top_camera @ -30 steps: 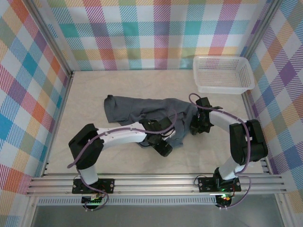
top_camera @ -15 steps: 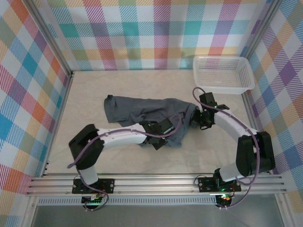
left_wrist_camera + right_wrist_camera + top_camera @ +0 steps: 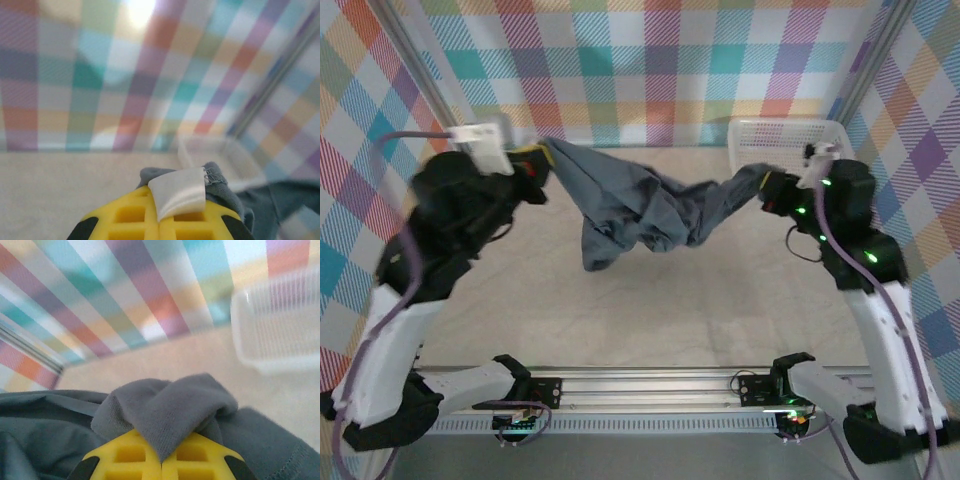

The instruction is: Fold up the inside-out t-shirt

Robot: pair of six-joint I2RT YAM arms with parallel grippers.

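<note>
My left gripper (image 3: 538, 165) and right gripper (image 3: 767, 188) each pinch the t-shirt (image 3: 640, 205), which hangs between them above the table (image 3: 620, 310). I think this is the opening-out step; next I must lay it flat.

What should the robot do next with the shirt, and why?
Probably pull the left gripper and right gripper a bit further apart. Each pinches the t-shirt in the air, but it sags, bunched, between them above the table; stretching should flatten it.

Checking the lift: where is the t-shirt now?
Seen from above, the t-shirt hangs sagging between the left fingers and right fingers, mid-table, left of the basket.
</note>
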